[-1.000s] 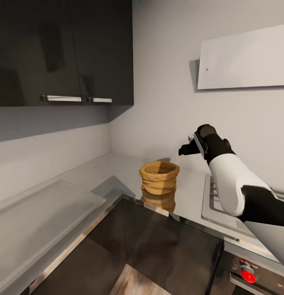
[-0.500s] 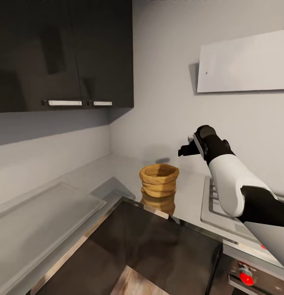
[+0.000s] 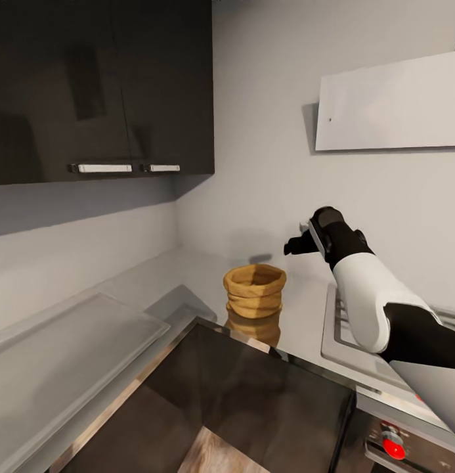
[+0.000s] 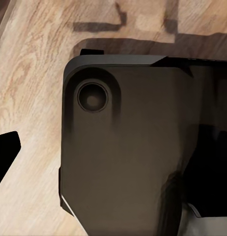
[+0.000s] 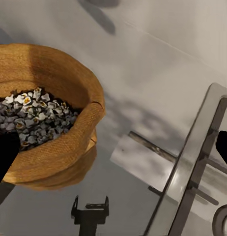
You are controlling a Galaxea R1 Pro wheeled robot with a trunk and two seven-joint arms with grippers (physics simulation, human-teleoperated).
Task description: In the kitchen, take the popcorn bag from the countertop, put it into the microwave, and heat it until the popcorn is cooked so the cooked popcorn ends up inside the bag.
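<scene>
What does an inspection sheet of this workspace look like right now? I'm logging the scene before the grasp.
Surface: grey countertop, running into the wall corner.
Job's things: bag upright on the countertop, mouth open, kernels inside in the right wrist view. Microwave: nothing seen.
Clutter: pale flat board on the countertop.
End effectors: right end effector above and beside the bag, not touching it, fingers apart, empty. Left: one dark fingertip over wood floor; state cannot be told.
Cables: nothing seen.
Surroundings: dark wall cabinets, white hood, hob grate, red knob.
</scene>
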